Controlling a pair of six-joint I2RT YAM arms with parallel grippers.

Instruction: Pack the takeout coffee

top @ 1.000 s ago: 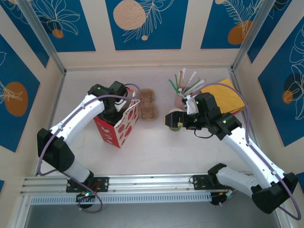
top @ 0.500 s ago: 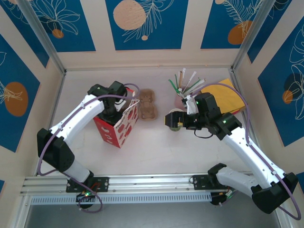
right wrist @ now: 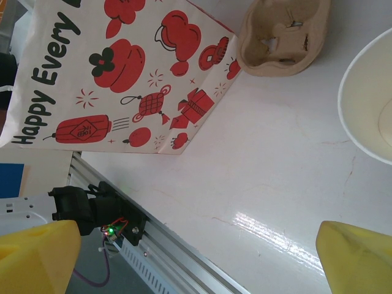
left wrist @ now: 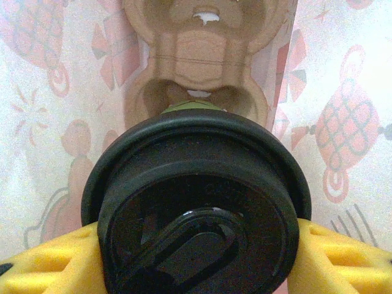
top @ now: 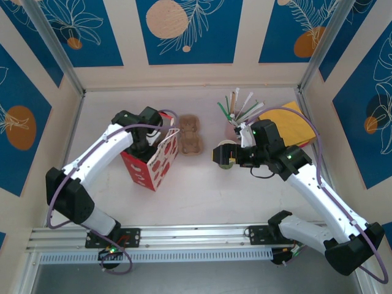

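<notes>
As the left hand (left wrist: 196,260) stands over the mouth of the red-and-white printed paper bag (top: 153,164), it is clamped on the small green paper cup with a round black plastic lid (left wrist: 196,205), one yellow finger (left wrist: 46,260) on each side just under the lid rim.

- Cup: upright, lid facing the left wrist camera. Long axis runs straight away from the hand, down between the bag's two printed walls.
- Beyond the cup: brown moulded-pulp cup carrier (left wrist: 202,55). Its nearer well sits directly behind the lid's far edge. Carrier appears centred between the walls; whether the cup base touches it cannot be told, since the lid hides it.
- Judgement: the lowering line is along the cup's own axis. Little sideways correction looks needed, but wall clearance on both sides looks slim.
- Right hand (right wrist: 196,254): jaws wide, holding nothing, high over the white surface (right wrist: 263,177), well apart from the bag and just beside a lidless cup with a white inside (right wrist: 367,92).
- Left arm is the one placed for the move.
</notes>
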